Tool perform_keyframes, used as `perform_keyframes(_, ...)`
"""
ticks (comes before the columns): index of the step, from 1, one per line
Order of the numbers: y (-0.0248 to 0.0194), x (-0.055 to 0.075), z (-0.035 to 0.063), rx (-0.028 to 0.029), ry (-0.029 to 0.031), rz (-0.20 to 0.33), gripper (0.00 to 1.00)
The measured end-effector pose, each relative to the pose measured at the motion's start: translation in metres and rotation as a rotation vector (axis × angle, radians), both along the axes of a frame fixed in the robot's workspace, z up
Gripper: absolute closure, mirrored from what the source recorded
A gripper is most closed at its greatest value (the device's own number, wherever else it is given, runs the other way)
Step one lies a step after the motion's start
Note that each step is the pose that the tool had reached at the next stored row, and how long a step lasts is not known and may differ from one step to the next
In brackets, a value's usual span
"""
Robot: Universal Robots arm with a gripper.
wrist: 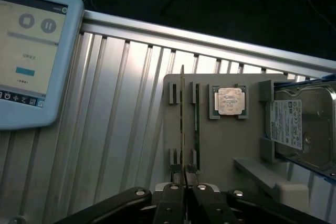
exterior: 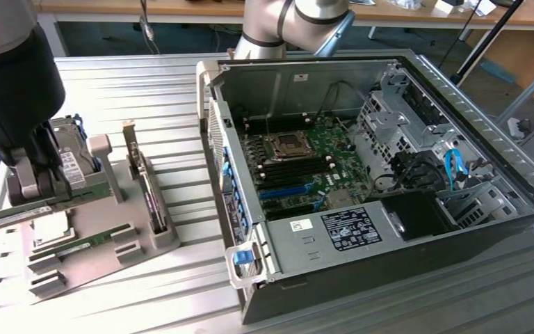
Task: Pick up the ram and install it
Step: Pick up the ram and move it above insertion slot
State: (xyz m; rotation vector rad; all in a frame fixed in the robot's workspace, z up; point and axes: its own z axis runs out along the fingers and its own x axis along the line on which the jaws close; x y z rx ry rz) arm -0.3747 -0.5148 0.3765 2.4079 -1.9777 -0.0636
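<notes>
Gripper (wrist: pixel 184 178) is clamped on the middle of the ram's long upper edge, fingers (wrist: pixel 172 195) pressed on both of its flat faces. The ram stands on edge, and its long axis runs level, crosswise to the fingers, parallel to the second ram stick (wrist: pixel 197 124). In the exterior view the gripper (exterior: pixel 37 202) holds the ram (exterior: pixel 3 221) raised above the grey holder (exterior: pixel 91 268). It doesn't touch the slots.

Counts:
- Ram sticks: 2, one gripped and one (exterior: pixel 86 245) seated in the holder just beside it.
- Processor (wrist: pixel 230 100): 1, lying flat mid-holder.
- Hard drive (wrist: pixel 302 124): 1, at the holder's end.
- Expansion card (exterior: pixel 147 191): 1, upright.
- Open case: 1, motherboard (exterior: pixel 295 163) exposed, sitting on the ribbed worktop (exterior: pixel 156 90).
- Tablet (wrist: pixel 31 51): 1, near the worktop edge.
</notes>
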Motion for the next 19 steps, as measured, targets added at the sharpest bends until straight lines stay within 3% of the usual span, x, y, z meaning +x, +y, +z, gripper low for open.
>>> perform_keyframes(8,0.0000,0.0000,0.0101,0.0001,-0.0001,0.000,0.88)
perform_keyframes(19,0.0000,0.0000,0.0107,0.0000,0.0000,-0.008,0.88)
